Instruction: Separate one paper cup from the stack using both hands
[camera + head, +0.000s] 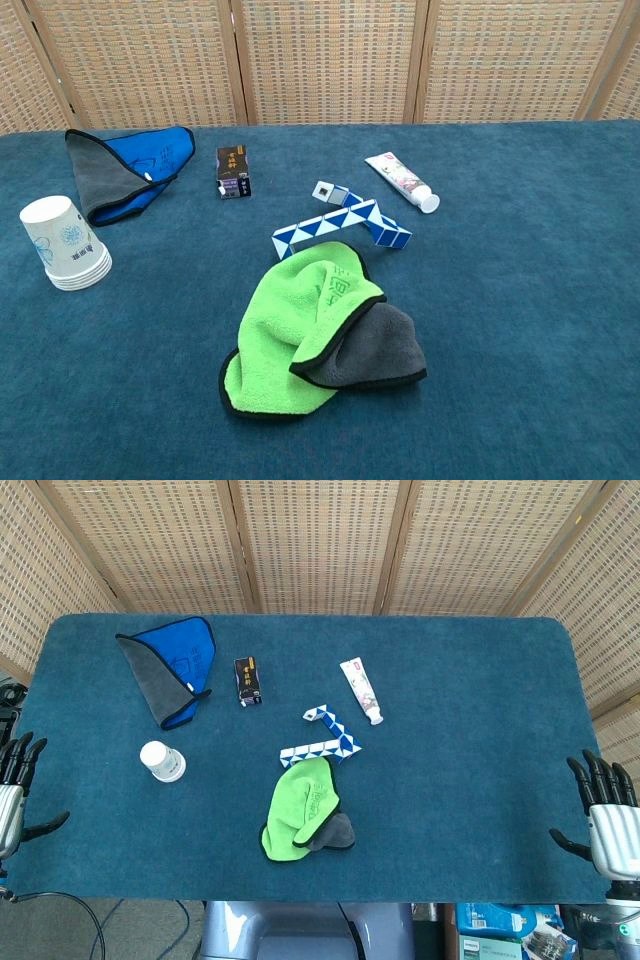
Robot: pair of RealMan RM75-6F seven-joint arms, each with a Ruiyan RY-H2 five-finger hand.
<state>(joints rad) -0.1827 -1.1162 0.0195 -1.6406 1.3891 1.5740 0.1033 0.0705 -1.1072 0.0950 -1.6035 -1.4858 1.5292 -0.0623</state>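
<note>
A stack of white paper cups stands upside down on the left part of the blue table; in the chest view the stack of cups shows its printed sides and several rims at the bottom. My left hand hangs at the table's left edge, fingers spread, holding nothing, well left of the cups. My right hand hovers at the table's right edge, fingers apart and empty, far from the cups. Neither hand appears in the chest view.
A blue and grey cloth lies at the back left, a small black box beside it. A toothpaste tube, a blue-white snake puzzle and a green and grey cloth occupy the table's middle.
</note>
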